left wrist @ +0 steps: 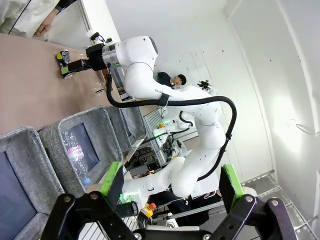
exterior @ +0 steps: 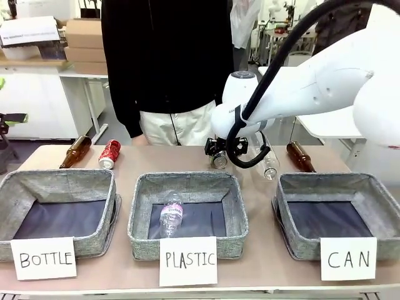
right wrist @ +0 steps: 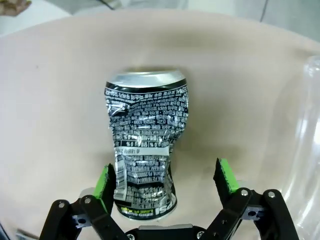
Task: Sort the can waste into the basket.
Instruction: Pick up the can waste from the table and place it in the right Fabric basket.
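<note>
Right pincer [right wrist: 166, 184] stood wide, its pads flanking the dented dark can [right wrist: 145, 150] lying on the worktop [right wrist: 50, 100]. Likely light, thin-walled, slippery; grip the crushed waist.

Left pincer [left wrist: 172, 185] was open, empty.

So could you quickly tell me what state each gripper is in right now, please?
Left gripper: open, empty, up off the table.
Right gripper: open, its pads on either side of the dark can, not closed on it.
</note>
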Robot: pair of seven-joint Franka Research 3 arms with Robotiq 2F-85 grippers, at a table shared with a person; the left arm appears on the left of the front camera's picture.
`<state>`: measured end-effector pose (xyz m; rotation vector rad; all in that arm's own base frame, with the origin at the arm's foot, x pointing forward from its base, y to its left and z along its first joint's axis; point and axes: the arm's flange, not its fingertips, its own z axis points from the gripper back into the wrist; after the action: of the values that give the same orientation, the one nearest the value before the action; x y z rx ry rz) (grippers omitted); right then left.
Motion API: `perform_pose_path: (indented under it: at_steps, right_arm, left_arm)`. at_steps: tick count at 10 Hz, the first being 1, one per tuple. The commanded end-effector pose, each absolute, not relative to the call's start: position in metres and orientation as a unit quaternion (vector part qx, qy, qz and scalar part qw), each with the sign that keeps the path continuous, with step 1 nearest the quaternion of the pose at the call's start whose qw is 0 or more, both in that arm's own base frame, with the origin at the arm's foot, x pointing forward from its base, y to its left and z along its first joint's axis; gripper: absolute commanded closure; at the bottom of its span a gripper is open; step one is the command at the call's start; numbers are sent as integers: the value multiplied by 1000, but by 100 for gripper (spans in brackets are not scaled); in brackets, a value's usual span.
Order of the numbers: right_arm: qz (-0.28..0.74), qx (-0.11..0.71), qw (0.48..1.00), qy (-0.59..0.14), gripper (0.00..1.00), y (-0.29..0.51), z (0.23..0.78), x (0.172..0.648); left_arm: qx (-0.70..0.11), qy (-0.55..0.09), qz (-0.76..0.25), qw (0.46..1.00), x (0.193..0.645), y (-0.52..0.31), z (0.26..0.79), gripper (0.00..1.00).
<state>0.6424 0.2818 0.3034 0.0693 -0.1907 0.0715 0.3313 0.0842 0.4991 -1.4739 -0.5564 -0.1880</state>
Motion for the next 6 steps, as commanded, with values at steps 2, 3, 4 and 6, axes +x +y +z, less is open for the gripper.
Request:
perform_pose_path:
  at_steps: [2, 3, 4, 6]
  right_arm:
    - [26, 21, 994, -100, 0, 289, 304, 647]
    - [34, 27, 994, -96, 26, 291, 303, 646]
    - [37, 29, 995, -89, 59, 293, 302, 646]
    - [43, 39, 995, -79, 100, 294, 300, 644]
  left_arm:
    - [-667, -259, -92, 692, 331, 84, 501, 0]
    - [-667, -259, -92, 692, 331, 84, 501, 0]
    - [-667, -259, -92, 692, 331, 84, 501, 0]
    - [-667, -259, -92, 692, 331, 84, 501, 0]
